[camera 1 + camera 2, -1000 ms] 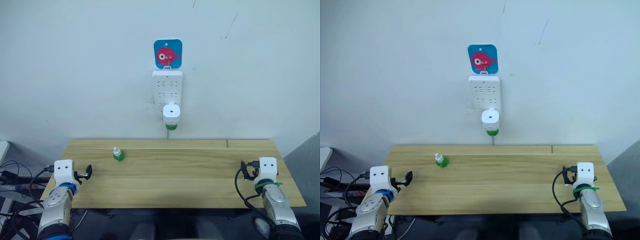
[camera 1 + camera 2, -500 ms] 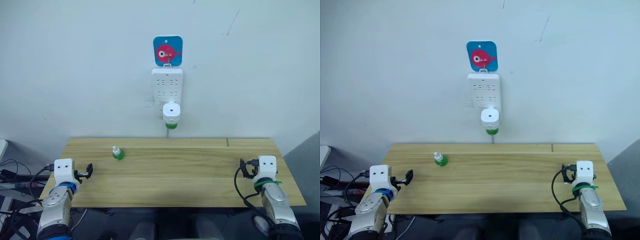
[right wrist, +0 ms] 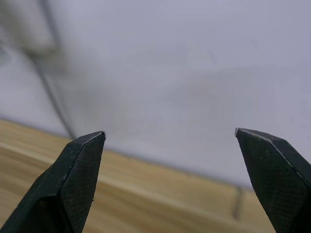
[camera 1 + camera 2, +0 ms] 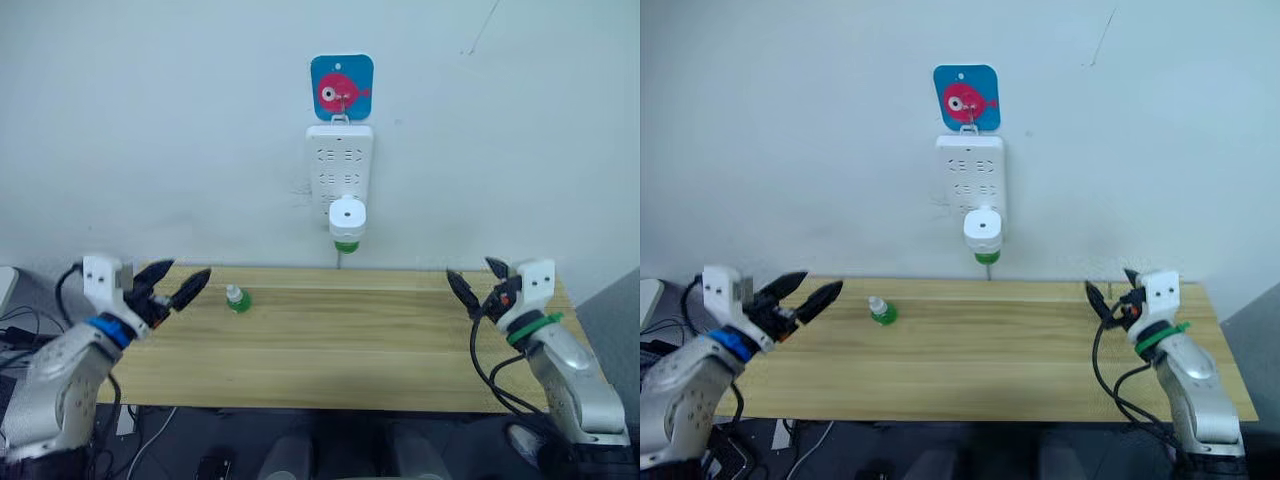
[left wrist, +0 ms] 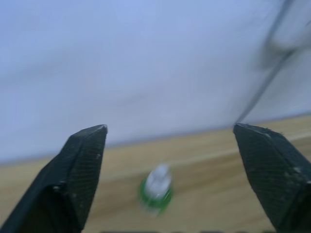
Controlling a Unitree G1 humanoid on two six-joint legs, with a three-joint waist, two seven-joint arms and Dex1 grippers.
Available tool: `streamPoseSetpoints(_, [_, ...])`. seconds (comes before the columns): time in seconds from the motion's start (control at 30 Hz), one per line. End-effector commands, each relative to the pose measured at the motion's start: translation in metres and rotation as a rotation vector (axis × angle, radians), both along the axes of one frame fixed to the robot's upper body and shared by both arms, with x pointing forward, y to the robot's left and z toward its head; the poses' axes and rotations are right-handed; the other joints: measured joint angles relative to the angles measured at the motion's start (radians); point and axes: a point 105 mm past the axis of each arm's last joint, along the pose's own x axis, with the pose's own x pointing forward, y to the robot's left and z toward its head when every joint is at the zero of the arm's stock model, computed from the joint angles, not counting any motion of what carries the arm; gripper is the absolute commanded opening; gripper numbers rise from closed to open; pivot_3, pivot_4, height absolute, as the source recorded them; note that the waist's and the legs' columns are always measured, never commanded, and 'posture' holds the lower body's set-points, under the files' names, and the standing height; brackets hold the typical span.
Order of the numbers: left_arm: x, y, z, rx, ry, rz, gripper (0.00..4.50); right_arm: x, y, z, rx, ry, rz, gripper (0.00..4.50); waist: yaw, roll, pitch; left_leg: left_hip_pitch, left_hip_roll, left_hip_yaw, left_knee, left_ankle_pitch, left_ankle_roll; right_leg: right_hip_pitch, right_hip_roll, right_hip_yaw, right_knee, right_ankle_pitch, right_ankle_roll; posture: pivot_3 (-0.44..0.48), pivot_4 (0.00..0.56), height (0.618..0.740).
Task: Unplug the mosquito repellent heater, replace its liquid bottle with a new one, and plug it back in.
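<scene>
Left gripper spread wide, empty, near small green-based spare bottle on wooden desk. We see white rounded mosquito repellent heater plugged into white wall power strip. Right gripper wide, empty. Risk: we judge left arm could topple bottle.

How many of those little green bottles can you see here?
2. One green bottle stands alone on the wooden table, toward the robot's left. The other hangs under the mosquito repellent heater, plugged into the power strip on the wall.
</scene>
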Motion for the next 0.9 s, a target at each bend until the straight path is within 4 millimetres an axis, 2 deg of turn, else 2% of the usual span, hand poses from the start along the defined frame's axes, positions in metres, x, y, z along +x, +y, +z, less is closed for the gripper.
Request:
streamPoseSetpoints(0.03, [0.008, -0.023, 0.021, 0.026, -0.028, -0.115, 3.01, -0.009, 0.032, 0.043, 0.038, -0.077, 0.164, 4.5, -0.001, 0.0, 0.001, -0.001, 0.0, -0.001, 0.0, 0.0, 0.0, 0.0, 0.0, -0.002, 0.0, 0.0, 0.0, 0.097, 0.172, 0.74])
streamPoseSetpoints(0.07, [0.011, -0.032, 0.023, 0.04, -0.029, -0.158, 2.77, -0.011, 0.041, 0.054, 0.041, -0.095, 0.21, 4.5, -0.002, 0.001, 0.001, -0.002, 0.0, -0.003, 0.0, 0.0, 0.0, -0.001, 0.0, -0.004, 0.0, 0.0, 0.0, 0.092, 0.175, 0.74])
streamPoseSetpoints(0.2, [0.024, -0.056, 0.033, 0.071, -0.047, -0.274, 2.77, -0.025, 0.076, 0.09, 0.046, -0.139, 0.403, 4.5, -0.004, 0.001, 0.003, -0.008, 0.001, -0.005, -0.001, 0.002, -0.004, -0.006, 0.0, -0.007, 0.0, 0.0, -0.001, 0.078, 0.176, 0.74])
streamPoseSetpoints(0.27, [0.033, -0.064, 0.039, 0.077, -0.067, -0.304, 2.77, -0.032, 0.089, 0.1, 0.028, -0.142, 0.485, 4.5, -0.003, 0.0, 0.004, -0.011, 0.001, -0.005, 0.0, 0.003, -0.005, -0.01, 0.0, -0.008, 0.0, 0.0, -0.001, 0.074, 0.174, 0.74])
streamPoseSetpoints(0.37, [0.041, -0.075, 0.044, 0.09, -0.087, -0.355, 2.77, -0.034, 0.097, 0.109, 0.02, -0.144, 0.517, 4.5, -0.003, 0.0, 0.005, -0.012, 0.001, -0.007, -0.001, 0.003, -0.005, -0.01, 0.0, -0.009, 0.0, 0.0, -0.001, 0.071, 0.175, 0.74])
streamPoseSetpoints(0.53, [0.053, -0.101, 0.056, 0.12, -0.128, -0.469, 2.77, -0.031, 0.098, 0.112, 0.025, -0.149, 0.495, 4.5, -0.002, -0.005, 0.008, -0.013, -0.001, -0.006, 0.0, 0.003, -0.005, -0.01, -0.001, -0.009, 0.0, 0.0, -0.001, 0.069, 0.179, 0.74])
streamPoseSetpoints(0.7, [0.067, -0.113, 0.065, 0.147, -0.165, -0.511, 2.77, -0.031, 0.098, 0.105, 0.041, -0.138, 0.461, 4.5, -0.003, -0.008, 0.012, -0.013, -0.001, -0.006, 0.001, 0.003, -0.005, -0.01, -0.001, -0.009, 0.0, 0.0, -0.001, 0.064, 0.184, 0.74])
streamPoseSetpoints(0.9, [0.081, -0.128, 0.062, 0.172, -0.178, -0.571, 2.77, -0.031, 0.098, 0.104, 0.051, -0.134, 0.446, 4.5, -0.006, -0.008, 0.015, -0.013, -0.001, -0.005, 0.001, 0.003, -0.005, -0.011, -0.001, -0.009, 0.002, 0.0, -0.001, 0.038, 0.193, 0.74])
